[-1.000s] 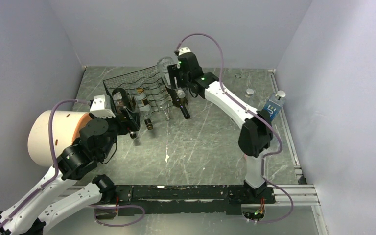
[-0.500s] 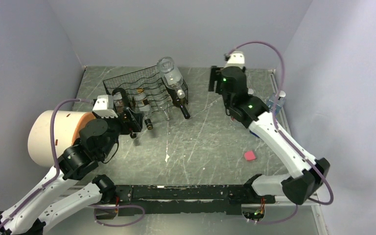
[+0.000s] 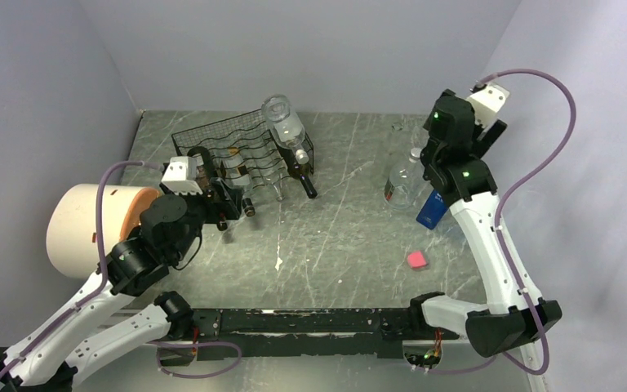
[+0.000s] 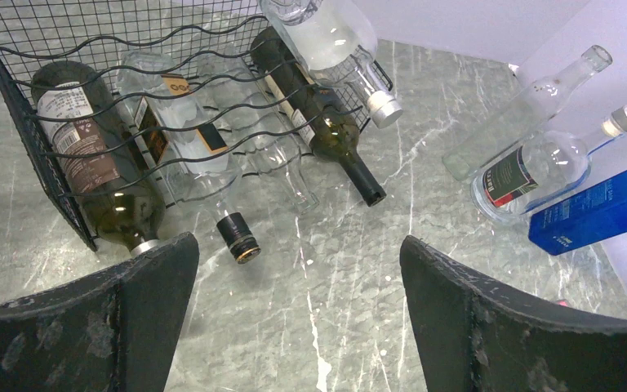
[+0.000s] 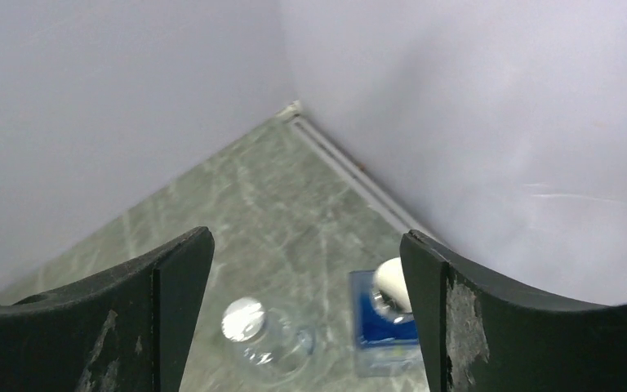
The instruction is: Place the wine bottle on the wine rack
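Observation:
The black wire wine rack (image 3: 233, 147) stands at the back left and also shows in the left wrist view (image 4: 57, 37). It holds several lying bottles, among them a dark one (image 4: 98, 167) and a dark green one (image 4: 326, 131). A clear bottle (image 3: 286, 126) lies across its top right corner. My left gripper (image 4: 298, 245) is open and empty, just in front of the rack (image 3: 227, 204). My right gripper (image 5: 306, 237) is open and empty, high above a clear standing bottle (image 5: 249, 322) and a white-capped bottle (image 5: 390, 282) at the right (image 3: 431, 162).
A blue box (image 3: 433, 208) and clear bottles (image 3: 402, 175) stand near the right wall. A pink block (image 3: 415, 260) lies on the table. A big white and orange cylinder (image 3: 90, 224) lies at the left, beside my left arm. Walls close in on three sides.
My right arm has swung from the rack across to the right side and risen over the standing bottles. The clear bottle stays on the rack's top. My left arm has barely moved.

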Motion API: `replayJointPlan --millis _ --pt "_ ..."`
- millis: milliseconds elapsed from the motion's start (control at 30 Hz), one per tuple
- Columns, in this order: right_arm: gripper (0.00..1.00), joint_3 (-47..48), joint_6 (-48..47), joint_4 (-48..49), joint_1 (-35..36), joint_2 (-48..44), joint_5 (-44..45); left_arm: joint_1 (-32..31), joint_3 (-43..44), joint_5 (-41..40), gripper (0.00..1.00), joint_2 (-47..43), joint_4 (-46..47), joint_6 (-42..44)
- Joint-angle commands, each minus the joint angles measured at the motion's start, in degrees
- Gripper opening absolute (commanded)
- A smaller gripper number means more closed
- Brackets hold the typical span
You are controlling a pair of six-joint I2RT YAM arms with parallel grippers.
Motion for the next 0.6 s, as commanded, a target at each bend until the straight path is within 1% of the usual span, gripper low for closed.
replayJointPlan --millis 0,100,300,433,567 --pt "0.89 -0.27 3.99 -2.72 -4.34 -0.18 5.38 0.09 1.20 0.29 0.96 0.27 1.28 -0.10" --pt "0.90 -3.21 5.76 -2.92 -5.72 -0.59 5.39 0.10 0.41 0.56 0.96 -0.10 2.28 -0.26" --pt "0.91 -8.94 11.77 -6.63 -7.24 -1.49 4.60 0.15 0.21 0.96 0.96 -0.38 2.41 -0.46" --pt "0.92 -12.05 12.32 -7.11 -7.95 -2.46 1.66 0.13 0.39 1.72 0.96 -0.50 1.98 -0.34" --pt "0.92 -14.49 12.99 -7.39 -8.12 -2.80 1.12 0.11 0.69 1.73 0.96 -0.70 1.20 -0.53"
